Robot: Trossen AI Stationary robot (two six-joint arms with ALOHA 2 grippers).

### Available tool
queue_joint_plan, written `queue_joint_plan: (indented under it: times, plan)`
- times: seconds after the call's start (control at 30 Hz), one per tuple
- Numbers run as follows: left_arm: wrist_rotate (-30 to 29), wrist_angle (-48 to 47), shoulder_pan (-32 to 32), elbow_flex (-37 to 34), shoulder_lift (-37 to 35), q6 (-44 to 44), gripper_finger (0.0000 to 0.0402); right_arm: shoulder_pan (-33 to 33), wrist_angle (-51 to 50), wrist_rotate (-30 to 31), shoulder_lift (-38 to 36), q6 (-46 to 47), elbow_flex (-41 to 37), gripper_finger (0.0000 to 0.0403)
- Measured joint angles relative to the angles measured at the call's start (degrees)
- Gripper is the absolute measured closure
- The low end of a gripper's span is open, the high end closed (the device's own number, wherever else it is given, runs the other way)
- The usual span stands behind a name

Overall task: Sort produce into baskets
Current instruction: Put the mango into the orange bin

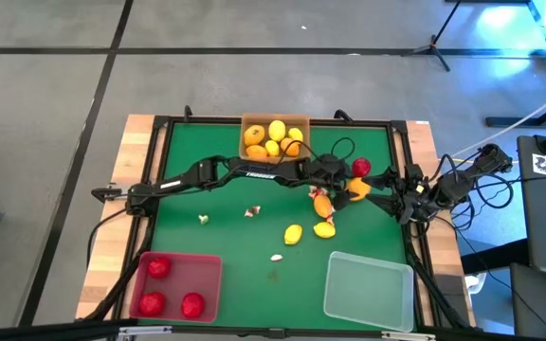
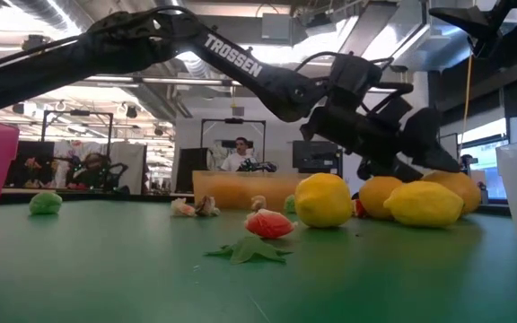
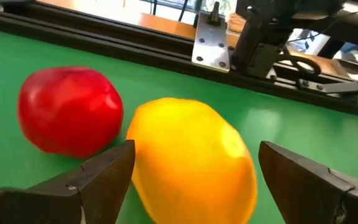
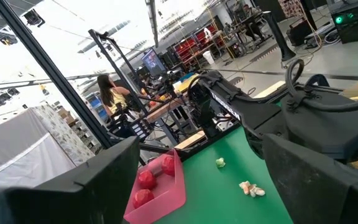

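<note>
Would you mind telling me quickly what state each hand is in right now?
Left hand: open, fingers either side of the orange oval fruit, not yet closed on it.
Right hand: open, holding nothing, at the table's right edge.

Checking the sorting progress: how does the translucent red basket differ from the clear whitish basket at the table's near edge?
The translucent red basket sits at the near left corner; the clear whitish basket sits near right. The red basket holds three round red fruits; the whitish basket looks empty. The red basket lies square to the table edge; the whitish one is slightly turned. Both are shallow rectangular plastic trays of similar size.
</note>
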Motion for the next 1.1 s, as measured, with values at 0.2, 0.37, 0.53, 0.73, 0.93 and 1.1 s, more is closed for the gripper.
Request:
queue_joint_plan:
  times: [0.2,0.37,0.53,0.73,0.93,1.1]
  plan:
    - [0.01,-0.69,-0.03,0.04,0.65,-0.79,0.0063,0.00,0.00,0.00,0.00,-0.02,0.00,0.0066]
    - [-0.22,-2.28,-0.85,-0.02,2.10,-4.13,0.0063,0.00,-0.04,-0.02,0.02,-0.01,0.00,0.0066]
    - [-0.92,-3.75,-1.53,-0.11,2.33,-4.47,0.0063,0.00,-0.02,0.00,0.02,-0.02,0.00,0.0066]
    - [-1.92,-3.91,-1.50,-0.09,2.03,-7.13,0.0063,0.00,-0.03,-0.07,0.02,-0.01,0.00,0.0066]
    - [-1.95,-8.73,-1.52,2.10,-0.72,-4.07,0.0063,0.00,-0.02,-1.09,0.02,0.00,0.00,0.0066]
    - [-1.94,-10.58,-1.39,3.78,-3.06,-2.25,0.0063,0.00,-1.29,-0.10,0.00,0.00,-0.02,0.0066]
